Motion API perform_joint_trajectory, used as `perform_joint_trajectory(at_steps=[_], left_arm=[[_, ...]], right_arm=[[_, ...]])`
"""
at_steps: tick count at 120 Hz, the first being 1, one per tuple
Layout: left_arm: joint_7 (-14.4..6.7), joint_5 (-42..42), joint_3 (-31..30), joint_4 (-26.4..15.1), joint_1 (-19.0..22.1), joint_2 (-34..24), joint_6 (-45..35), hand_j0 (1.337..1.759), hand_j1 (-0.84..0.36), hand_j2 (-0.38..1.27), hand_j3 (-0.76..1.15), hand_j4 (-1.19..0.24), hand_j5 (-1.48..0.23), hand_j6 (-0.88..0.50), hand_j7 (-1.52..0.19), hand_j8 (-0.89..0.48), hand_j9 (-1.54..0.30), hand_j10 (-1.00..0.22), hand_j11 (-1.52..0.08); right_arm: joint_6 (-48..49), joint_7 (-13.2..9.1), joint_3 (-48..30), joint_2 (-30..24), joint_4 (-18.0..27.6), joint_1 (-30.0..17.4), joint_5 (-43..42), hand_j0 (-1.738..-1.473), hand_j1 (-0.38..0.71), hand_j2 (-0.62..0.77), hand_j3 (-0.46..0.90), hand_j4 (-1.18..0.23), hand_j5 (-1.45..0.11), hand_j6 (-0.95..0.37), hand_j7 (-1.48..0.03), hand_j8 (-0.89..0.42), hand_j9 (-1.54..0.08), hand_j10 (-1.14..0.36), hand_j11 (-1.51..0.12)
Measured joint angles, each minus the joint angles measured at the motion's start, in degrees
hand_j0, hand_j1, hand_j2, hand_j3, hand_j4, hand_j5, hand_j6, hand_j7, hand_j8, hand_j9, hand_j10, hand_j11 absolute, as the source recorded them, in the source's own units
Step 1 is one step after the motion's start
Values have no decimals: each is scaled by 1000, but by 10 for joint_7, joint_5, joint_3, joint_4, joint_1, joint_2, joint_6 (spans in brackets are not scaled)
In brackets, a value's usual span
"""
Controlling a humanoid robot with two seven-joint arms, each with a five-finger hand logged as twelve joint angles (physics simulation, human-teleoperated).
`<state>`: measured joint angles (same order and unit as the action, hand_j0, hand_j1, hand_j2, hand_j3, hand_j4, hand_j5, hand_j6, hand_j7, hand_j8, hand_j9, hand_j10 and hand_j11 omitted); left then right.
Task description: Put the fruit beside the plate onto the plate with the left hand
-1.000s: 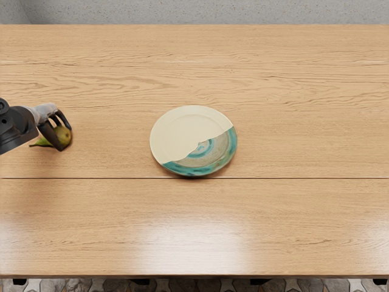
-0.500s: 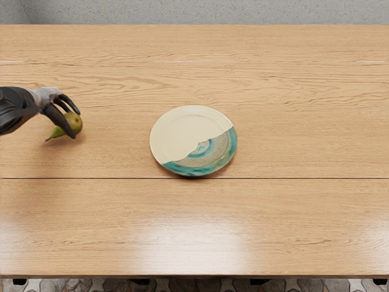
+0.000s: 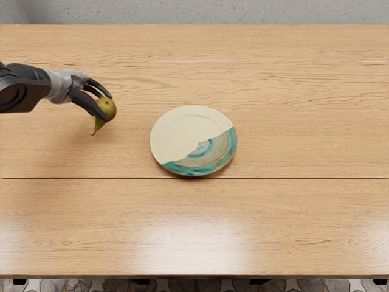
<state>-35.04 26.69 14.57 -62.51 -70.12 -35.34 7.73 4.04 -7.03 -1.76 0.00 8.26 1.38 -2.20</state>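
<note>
Well left of the plate, left hand fingers clasp a yellow-green pear, tip down

Wooden table, grey wall beyond.

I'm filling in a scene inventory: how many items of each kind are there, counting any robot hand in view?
Fruit: 1, a pear
Plates: 1, the plate, with nothing on it
Hands: 1, the left hand, gripping the pear
Total: 3
</note>
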Motion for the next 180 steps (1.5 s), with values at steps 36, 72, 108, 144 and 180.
perform_joint_trajectory(at_steps=[36,72,108,144,180], left_arm=[[0,-19,36,0,-3,43,47,1658,-378,500,0,-636,-902,-363,-881,-371,-858,-658,-856],[0,-22,44,0,-11,96,50,1658,-367,482,0,-636,-885,-382,-879,-370,-853,-655,-851],[0,-22,45,4,-14,137,49,1658,-184,307,0,-474,-647,-324,-644,-321,-630,-486,-629],[0,-37,76,15,-7,133,83,1658,226,71,0,-110,-149,-76,-149,-75,-145,-113,-145],[0,-173,211,29,111,83,258,1658,321,17,0,-26,-34,-18,-34,-17,-33,-26,-33]], right_arm=[[0,0,0,0,0,0,0,-1658,-349,0,0,0,0,0,0,0,0,0,0],[0,0,0,0,0,0,0,-1658,-349,0,0,0,0,0,0,0,0,0,0],[0,0,0,0,0,0,0,-1658,-349,0,0,0,0,0,0,0,0,0,0],[0,0,0,0,0,0,0,-1658,-349,0,0,0,0,0,0,0,0,0,0],[0,0,0,0,0,0,0,-1658,-349,0,0,0,0,0,0,0,0,0,0]])
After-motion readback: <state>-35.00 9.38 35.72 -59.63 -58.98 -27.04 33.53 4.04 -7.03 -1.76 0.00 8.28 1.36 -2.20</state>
